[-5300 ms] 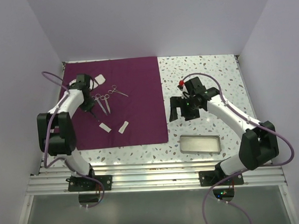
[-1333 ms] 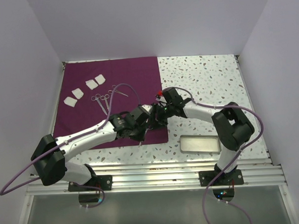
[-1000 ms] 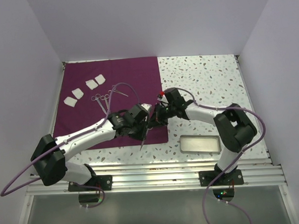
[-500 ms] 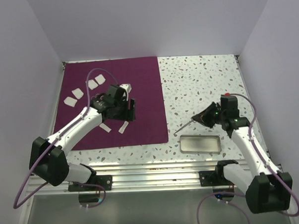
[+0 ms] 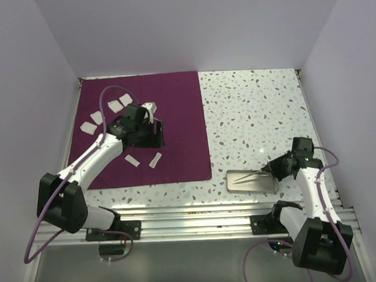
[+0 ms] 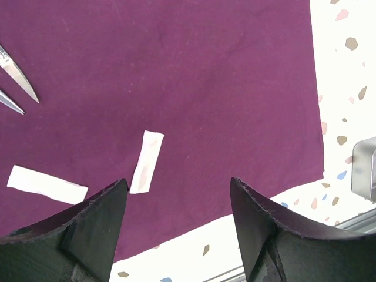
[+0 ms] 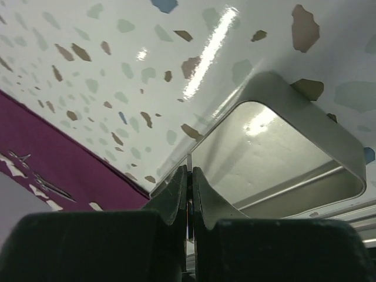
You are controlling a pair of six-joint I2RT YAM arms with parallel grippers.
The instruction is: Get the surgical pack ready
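Firmly clamped, right pincer [image 7: 188,171] holds instrument [image 5: 252,175] over tray [image 7: 317,126].

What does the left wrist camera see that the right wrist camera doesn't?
Only the left wrist view: the left gripper, open and empty, and two white gauze pads seen clearly. Only the right wrist view: the right gripper shut on a thin silver instrument, and the inside of the steel tray. Both: the purple cloth, the speckled table and the tray, just its corner in the left wrist view.
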